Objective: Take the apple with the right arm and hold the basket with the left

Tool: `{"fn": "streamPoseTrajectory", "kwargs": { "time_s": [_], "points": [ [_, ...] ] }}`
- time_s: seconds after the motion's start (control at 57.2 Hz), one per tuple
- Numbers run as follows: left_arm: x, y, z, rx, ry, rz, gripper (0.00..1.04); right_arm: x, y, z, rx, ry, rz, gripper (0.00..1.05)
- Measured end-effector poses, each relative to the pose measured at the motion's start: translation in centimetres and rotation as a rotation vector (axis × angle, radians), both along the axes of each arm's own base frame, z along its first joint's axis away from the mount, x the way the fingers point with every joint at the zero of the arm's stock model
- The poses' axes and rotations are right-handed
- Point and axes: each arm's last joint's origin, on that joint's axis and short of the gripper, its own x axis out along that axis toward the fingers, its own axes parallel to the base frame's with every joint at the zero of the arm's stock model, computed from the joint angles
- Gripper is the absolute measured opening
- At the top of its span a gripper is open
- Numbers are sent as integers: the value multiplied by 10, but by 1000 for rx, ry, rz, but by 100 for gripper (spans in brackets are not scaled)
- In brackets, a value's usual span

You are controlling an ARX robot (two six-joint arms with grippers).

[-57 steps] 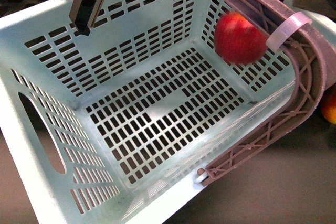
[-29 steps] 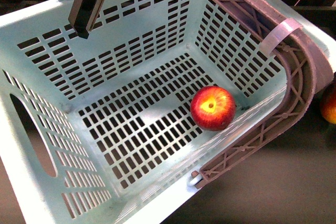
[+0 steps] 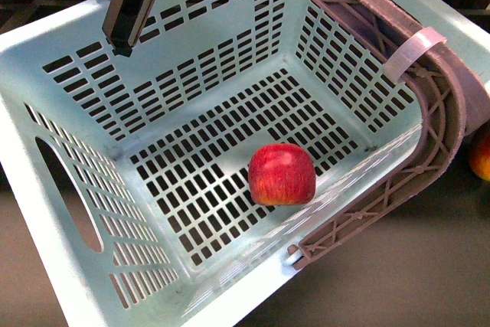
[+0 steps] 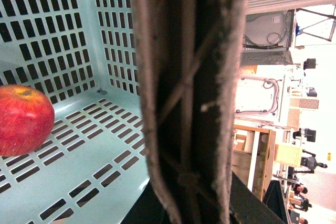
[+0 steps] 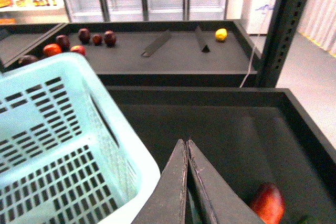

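The apple (image 3: 282,174) sits on the slotted floor of the basket (image 3: 230,300), just beside the wall that carries the brownish-grey handle (image 3: 448,112). It is round, with no real long axis. In the front view it shows a deep red flank with faint yellowish streaks, paler toward its underside, and I cannot tell which way the stem end faces. The left wrist view catches a small yellow patch on it. The basket lies skewed in the front view, with its oval hand hole on the left wall. The left gripper (image 3: 126,24) is at the brownish-grey handle, and I cannot tell how its jaws stand. The right gripper (image 5: 185,142) is outside the basket, over a dark bench, its jaws pressed together and empty.
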Motion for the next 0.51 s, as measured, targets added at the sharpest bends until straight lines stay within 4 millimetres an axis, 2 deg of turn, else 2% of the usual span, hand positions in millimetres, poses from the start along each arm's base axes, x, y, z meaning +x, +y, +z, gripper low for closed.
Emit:
{"fn": "streamPoseTrajectory", "kwargs": {
  "time_s": [0.087,0.507],
  "points": [
    [0,0,0,-1,0,-1,7,-10,-7,-5,0,2,-29,2],
    [0,0,0,-1,0,-1,7,-35,-8,-18,0,-13,-25,2]
  ]
}}
